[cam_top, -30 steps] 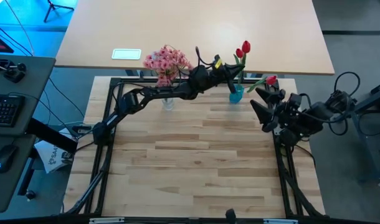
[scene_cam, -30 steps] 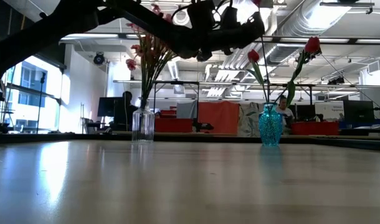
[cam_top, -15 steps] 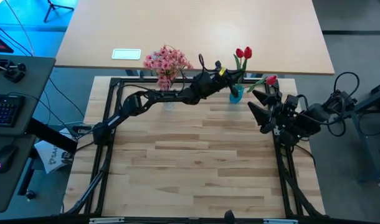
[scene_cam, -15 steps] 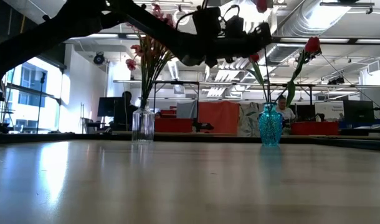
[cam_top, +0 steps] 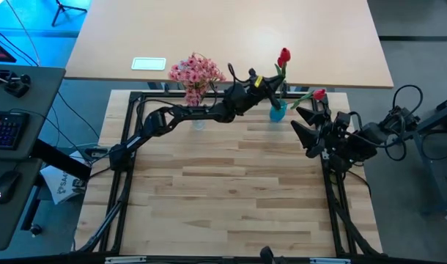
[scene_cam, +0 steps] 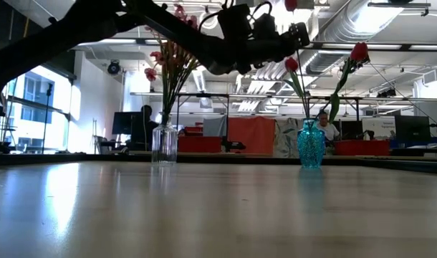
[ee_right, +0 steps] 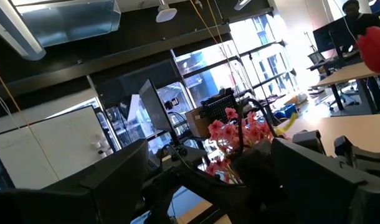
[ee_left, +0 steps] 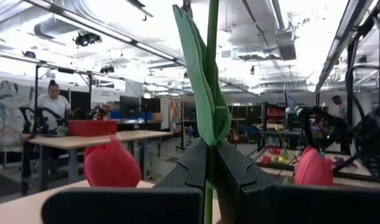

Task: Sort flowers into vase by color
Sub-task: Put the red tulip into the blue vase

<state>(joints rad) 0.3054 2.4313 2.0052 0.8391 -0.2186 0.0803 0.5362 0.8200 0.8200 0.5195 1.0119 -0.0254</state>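
My left gripper [cam_top: 267,83] reaches over the blue vase [cam_top: 277,111] at the table's far right, shut on a red tulip [cam_top: 283,56] whose bloom [scene_cam: 290,4] stands above it. Two more red tulips [scene_cam: 291,64] [scene_cam: 359,51] stand with their stems in the blue vase [scene_cam: 310,143]. Pink flowers [cam_top: 196,71] stand in a clear vase [scene_cam: 164,143] at the far middle. My right gripper [cam_top: 304,123] waits open at the right edge, with nothing between its fingers. My left gripper pinches the tulip's thin green stem [ee_left: 210,134] between its two fingers, just below a long leaf [ee_left: 201,93]. The fingers lie across the stem, reaching from the table's left. The stem stands nearly upright, bloom up; whether its lower end is in the vase I cannot tell.
A black frame [cam_top: 135,117] runs round the wooden table. A second, paler table [cam_top: 231,37] stands behind it with a white card [cam_top: 149,64]. Desks and people show in the room beyond. The near half of the tabletop [cam_top: 223,198] holds nothing.
My left gripper has turned at the wrist above the blue vase and sunk slightly. The held tulip has swung with it, its bloom shifting a little toward the table's left. My right gripper has stayed where it was.
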